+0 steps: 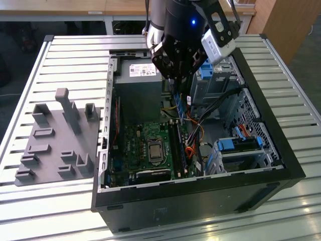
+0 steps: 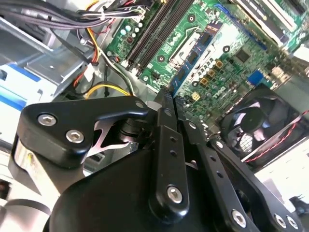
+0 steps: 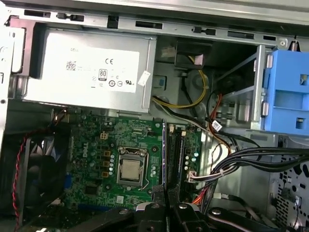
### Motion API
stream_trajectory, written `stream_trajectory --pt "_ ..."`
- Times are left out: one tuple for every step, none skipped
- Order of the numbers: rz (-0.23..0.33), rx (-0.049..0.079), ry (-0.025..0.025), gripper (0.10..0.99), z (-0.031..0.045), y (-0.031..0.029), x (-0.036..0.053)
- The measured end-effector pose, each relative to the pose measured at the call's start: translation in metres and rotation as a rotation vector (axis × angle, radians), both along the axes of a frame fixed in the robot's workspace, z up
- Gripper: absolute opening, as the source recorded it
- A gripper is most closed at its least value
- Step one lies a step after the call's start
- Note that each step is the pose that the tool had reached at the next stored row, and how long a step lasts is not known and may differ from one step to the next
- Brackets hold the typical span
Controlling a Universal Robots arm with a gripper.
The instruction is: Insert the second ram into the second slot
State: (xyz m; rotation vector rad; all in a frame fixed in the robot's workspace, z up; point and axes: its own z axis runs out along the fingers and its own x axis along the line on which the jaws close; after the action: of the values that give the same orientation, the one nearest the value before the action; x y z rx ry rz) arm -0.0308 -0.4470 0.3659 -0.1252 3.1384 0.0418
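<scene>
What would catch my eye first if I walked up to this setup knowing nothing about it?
The big black gripper hangs over an open computer case, pinching a thin blue memory stick, the second ram, above the green motherboard. On the slatted table, at the exterior view's left of the case, lies a grey moulded tray.

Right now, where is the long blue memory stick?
In the exterior view the second ram hangs in the gripper inside the open computer case, above the green motherboard, beside the grey power supply.
</scene>
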Motion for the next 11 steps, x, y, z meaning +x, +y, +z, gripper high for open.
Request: stream_trajectory --pt "-0.008 0.000 0.0001 0.137 0.0000 0.0000 0.0000" --pt "-0.011 0.000 0.0000 0.137 -0.0001 0.0000 0.0000" --pt "-0.012 0.000 -0.0001 0.137 -0.0002 0.0000 0.0001" --pt "-0.014 0.000 -0.0001 0.137 -0.0005 0.0000 0.0001" --pt "-0.016 0.000 -0.0001 0.137 -0.0008 0.0000 0.0001" --pt "-0.017 0.000 -0.0001 0.137 -0.0011 0.0000 0.0001" --pt "-0.019 0.000 0.0000 0.137 -0.0016 0.0000 0.0002" --pt "-0.019 0.000 -0.0001 0.137 -0.0022 0.0000 0.0002" --pt "-0.020 0.000 -0.0001 0.137 -0.0028 0.0000 0.0002" --pt "-0.021 0.000 -0.0001 0.137 -0.0034 -0.0001 0.0002" --pt "-0.021 0.000 -0.0001 0.137 -0.0041 -0.0004 0.0002"
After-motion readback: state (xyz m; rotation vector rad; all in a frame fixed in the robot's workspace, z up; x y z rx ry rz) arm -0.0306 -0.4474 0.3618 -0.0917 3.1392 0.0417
